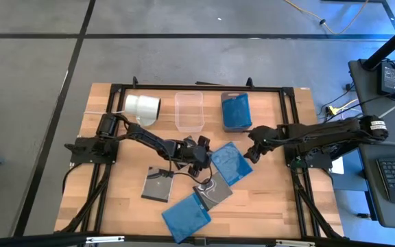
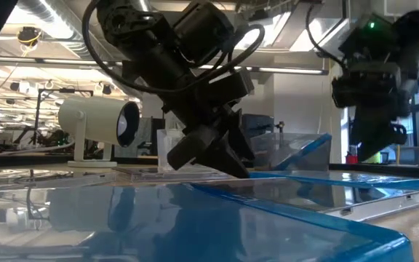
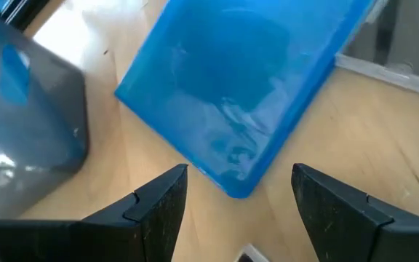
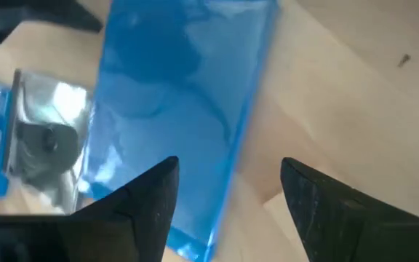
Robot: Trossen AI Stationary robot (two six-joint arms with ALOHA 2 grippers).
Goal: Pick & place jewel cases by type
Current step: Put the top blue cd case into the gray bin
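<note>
A translucent blue jewel case (image 1: 232, 163) lies at mid-table between my two grippers. My left gripper (image 1: 208, 156) is open just left of it; in its wrist view the fingers stand either side of the case's corner (image 3: 240, 185) without touching. My right gripper (image 1: 251, 152) is open and raised over the case's right edge (image 4: 242, 124). A dark case with white swirl art (image 1: 212, 192) and a plain dark case (image 1: 160, 184) lie flat nearer the front. Another blue case (image 1: 186, 216) lies at the near edge. A third blue case (image 1: 235, 111) sits in the far right bin.
A clear rectangular bin (image 1: 190, 110) stands at the far edge beside the bin with the blue case. A white cylinder (image 1: 142, 106) lies to its left. A black frame (image 1: 290, 123) borders the table. Bare wood shows at the near left and near right.
</note>
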